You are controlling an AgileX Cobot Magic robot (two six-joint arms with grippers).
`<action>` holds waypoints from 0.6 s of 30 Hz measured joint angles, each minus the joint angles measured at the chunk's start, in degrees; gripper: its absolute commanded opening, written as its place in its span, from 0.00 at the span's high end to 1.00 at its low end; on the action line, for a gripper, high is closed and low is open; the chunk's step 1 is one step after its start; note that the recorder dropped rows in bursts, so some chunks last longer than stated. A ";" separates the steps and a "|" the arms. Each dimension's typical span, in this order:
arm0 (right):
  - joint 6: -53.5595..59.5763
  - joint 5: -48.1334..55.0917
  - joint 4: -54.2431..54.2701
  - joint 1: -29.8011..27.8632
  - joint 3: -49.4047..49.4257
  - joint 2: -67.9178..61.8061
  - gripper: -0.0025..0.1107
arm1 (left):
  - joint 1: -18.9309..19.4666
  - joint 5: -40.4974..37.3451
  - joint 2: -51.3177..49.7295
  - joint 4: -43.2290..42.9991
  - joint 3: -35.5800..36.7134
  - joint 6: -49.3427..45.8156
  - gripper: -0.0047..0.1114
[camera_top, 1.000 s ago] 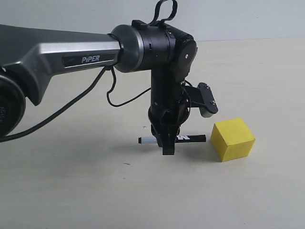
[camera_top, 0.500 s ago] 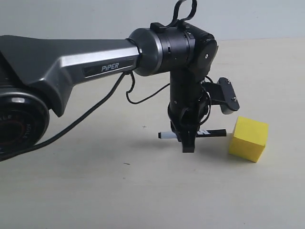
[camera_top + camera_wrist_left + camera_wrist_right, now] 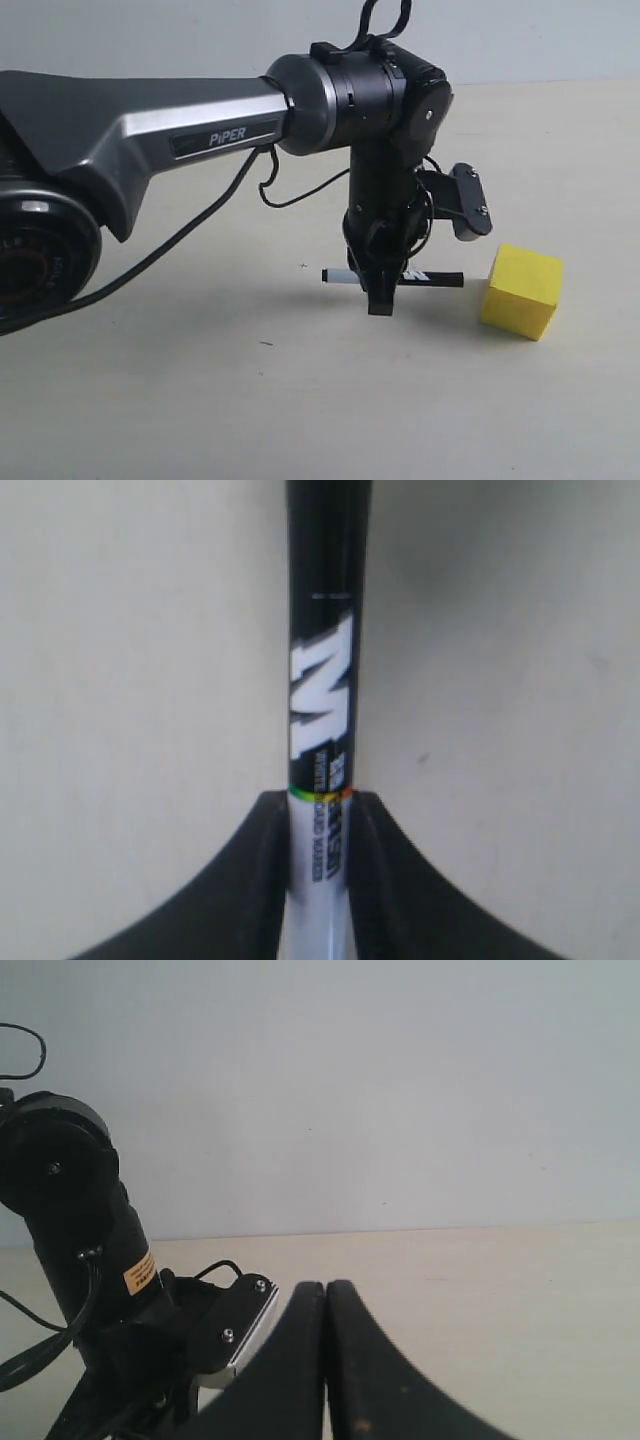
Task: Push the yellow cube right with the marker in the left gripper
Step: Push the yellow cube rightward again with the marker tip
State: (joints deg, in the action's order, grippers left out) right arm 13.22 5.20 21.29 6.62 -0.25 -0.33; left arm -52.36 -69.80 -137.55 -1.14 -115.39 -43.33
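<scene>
**Q:** What takes up the most room?

**A:** One pale beige table (image 3: 150, 400) fills the exterior view, under a plain light wall. One black and grey robot arm (image 3: 150, 130), marked "PiPER", reaches in from the left and bends straight down at its wrist. One black cable (image 3: 150, 260) loops below it.

**Q:** How many grippers are there, and what are they doing?

**A:** Two. The left gripper (image 3: 381, 300) points down at the table, its two black fingers clamped on a pen's barrel. One small grey-tipped camera module (image 3: 465, 200) juts from its right side. The right gripper (image 3: 326, 1295) shows only in its own wrist view, with both fingers pressed together and nothing between them.

**Q:** Where is the block?

**A:** One yellow cube (image 3: 522, 290) sits on the table, right of the left gripper, turned so that one corner faces the camera.

**Q:** And the pen?

**A:** One marker (image 3: 432, 278) lies level in the left gripper. Its white part sticks out to the left, and its black end points right at the yellow cube. That end is near the cube, with a narrow gap between them. I cannot tell whether the marker touches the table.
</scene>
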 measured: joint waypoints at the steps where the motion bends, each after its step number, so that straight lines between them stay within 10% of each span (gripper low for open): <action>1: 0.00 0.00 0.00 0.00 0.00 0.00 0.98 | -0.53 -0.14 0.00 0.40 0.00 -0.54 0.96; 18: 0.00 0.00 0.00 0.00 0.00 0.00 0.98 | -3.49 -0.14 0.00 8.01 0.00 -2.68 0.96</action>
State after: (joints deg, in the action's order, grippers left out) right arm 13.22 5.20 21.29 6.62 -0.25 -0.33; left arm -55.84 -69.94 -137.55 6.87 -115.39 -46.01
